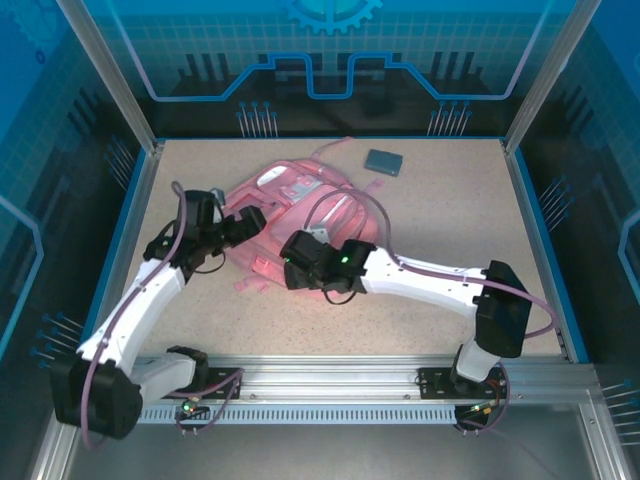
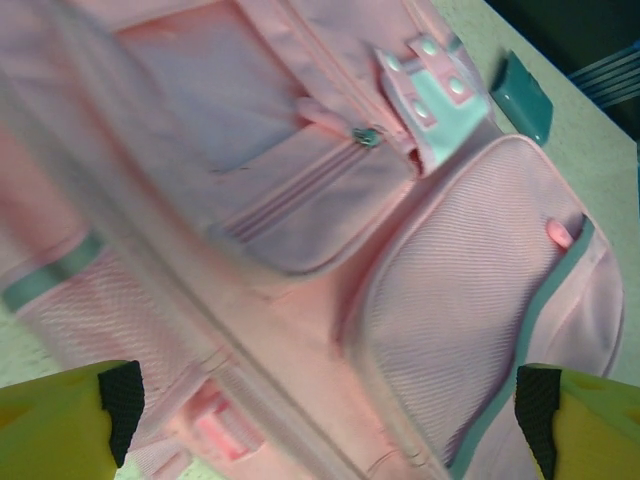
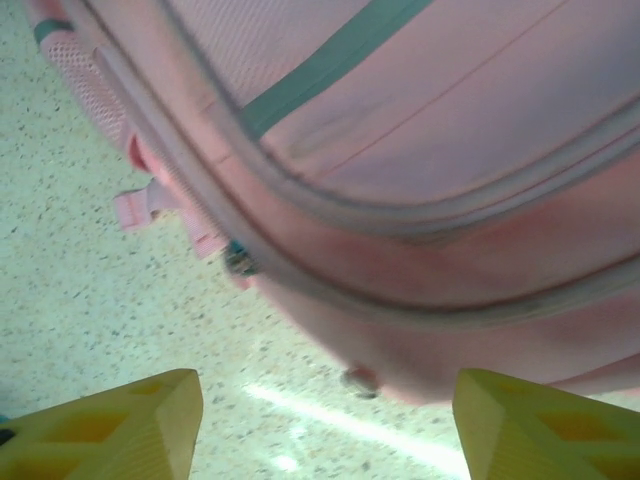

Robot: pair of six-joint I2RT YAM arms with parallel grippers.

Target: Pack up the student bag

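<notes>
Left gripper [image 2: 330,415]: jaws spread wide, nothing between them. The black pads [image 2: 122,400] hang clear above pink cloth, so I read this as a release or a pre-grasp pose, not a hold. Right gripper [image 3: 320,420]: jaws also apart and empty, with the yellow fingertips [image 3: 110,420] well above the speckled table [image 1: 450,210] and the bag's near seam bulging just ahead of the gap. A zip pull [image 3: 238,260] hangs off that seam, and I judge the gripper is lined up here to take it, since the main compartment must open before anything goes in. The student bag [image 1: 285,195] lies flat in the middle of the table, left of centre, with its front pockets facing up. That keeps every zip reachable from above. The left wrist view looks down on a front pocket [image 2: 470,290], its white patch [image 2: 435,85] and a second pull [image 2: 368,137]. The arms flank the bag, one at its left edge and one at its near edge, probably so one can steady the cloth while the other tugs. A flat dark case [image 1: 383,161] lies far right of the bag, not yet packed.
</notes>
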